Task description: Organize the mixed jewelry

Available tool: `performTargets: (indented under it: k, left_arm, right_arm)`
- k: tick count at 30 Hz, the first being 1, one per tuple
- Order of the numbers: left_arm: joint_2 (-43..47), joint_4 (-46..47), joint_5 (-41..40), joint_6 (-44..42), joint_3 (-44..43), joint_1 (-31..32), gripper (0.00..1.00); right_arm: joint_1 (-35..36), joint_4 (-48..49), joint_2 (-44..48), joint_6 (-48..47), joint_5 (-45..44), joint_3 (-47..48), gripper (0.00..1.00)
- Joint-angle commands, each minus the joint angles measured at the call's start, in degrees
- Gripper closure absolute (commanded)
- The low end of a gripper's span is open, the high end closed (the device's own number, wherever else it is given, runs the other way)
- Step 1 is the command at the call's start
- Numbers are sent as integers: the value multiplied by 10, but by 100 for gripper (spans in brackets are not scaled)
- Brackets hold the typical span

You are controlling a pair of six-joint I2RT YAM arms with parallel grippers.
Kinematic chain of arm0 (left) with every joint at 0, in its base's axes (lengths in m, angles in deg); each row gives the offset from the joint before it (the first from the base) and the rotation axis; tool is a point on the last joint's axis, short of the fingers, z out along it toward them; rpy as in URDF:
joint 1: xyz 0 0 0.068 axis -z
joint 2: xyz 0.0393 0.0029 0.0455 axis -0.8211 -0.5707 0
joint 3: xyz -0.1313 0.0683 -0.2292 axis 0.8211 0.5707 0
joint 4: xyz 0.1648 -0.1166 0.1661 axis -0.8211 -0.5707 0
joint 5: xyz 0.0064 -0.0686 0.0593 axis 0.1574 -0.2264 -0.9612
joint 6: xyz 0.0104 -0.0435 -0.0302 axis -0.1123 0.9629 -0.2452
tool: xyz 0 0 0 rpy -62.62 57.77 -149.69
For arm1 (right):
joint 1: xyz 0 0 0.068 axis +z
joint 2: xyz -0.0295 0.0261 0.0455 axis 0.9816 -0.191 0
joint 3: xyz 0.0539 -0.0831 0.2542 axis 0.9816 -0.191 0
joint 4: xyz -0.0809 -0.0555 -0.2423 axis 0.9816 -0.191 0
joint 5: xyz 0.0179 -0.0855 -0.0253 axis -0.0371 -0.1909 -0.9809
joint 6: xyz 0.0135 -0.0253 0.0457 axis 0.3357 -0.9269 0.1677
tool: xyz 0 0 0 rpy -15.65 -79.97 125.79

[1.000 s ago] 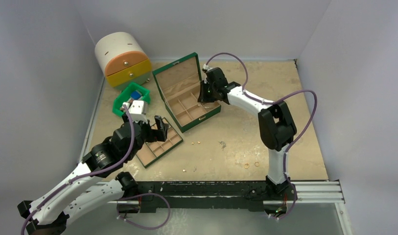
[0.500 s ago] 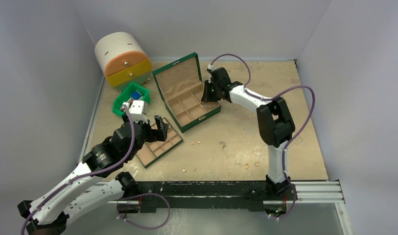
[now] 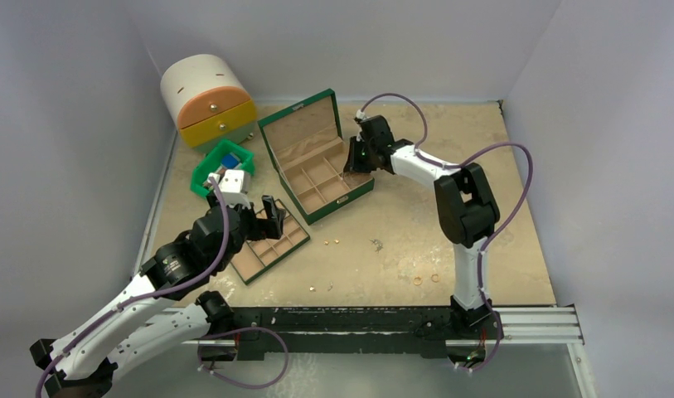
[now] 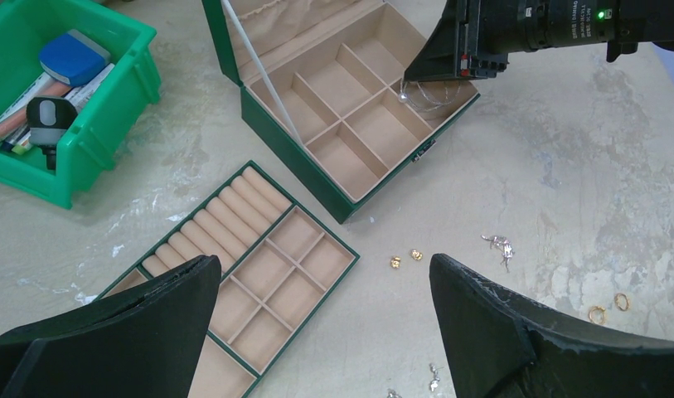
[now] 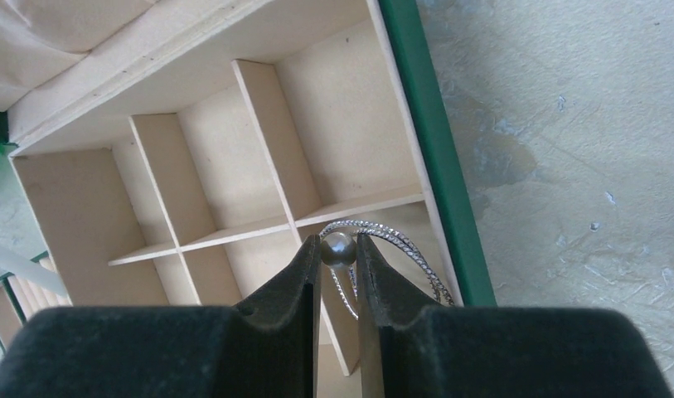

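1. Right fingers: narrow, pinching pearl bead; silver hoops dangle just beyond the tips.
2. Beneath the tips: green box, corner compartment; lower before releasing, clear of dividers.
3. Left fingers: wide, empty; gold studs on bench ahead.

Twisted bangle – shiny silver metal, glossy pearl bead; jewelry box lining matt beige; counter mottled, rough.

grn box, tan inside; silver twisted bangle
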Motion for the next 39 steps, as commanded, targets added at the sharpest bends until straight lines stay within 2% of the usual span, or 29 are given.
performTargets:
  k: [1,9,14,25,32,39]
  left_arm:
    - [0,20,-9,1,-1,3,3]
    - [-1,21,-6,0,-2,3,3]
    - [-1,21,-4,0,-1,3,2]
    - [1,22,-1,-1,-2,3,2]
    - [6,23,-1,0,-1,3,3]
    - [9,22,-3,0,-2,3,2]
  right_arm:
    - [-6,22,2,8,-14,-10,100]
    - [-6,37,1,20,-4,-33,100]
    - [-6,37,11,24,-14,-37,79]
    - [-5,24,56,31,-47,-28,63]
    - [-4,26,76,39,-33,-22,62]
    - [15,31,77,55,-3,-23,70]
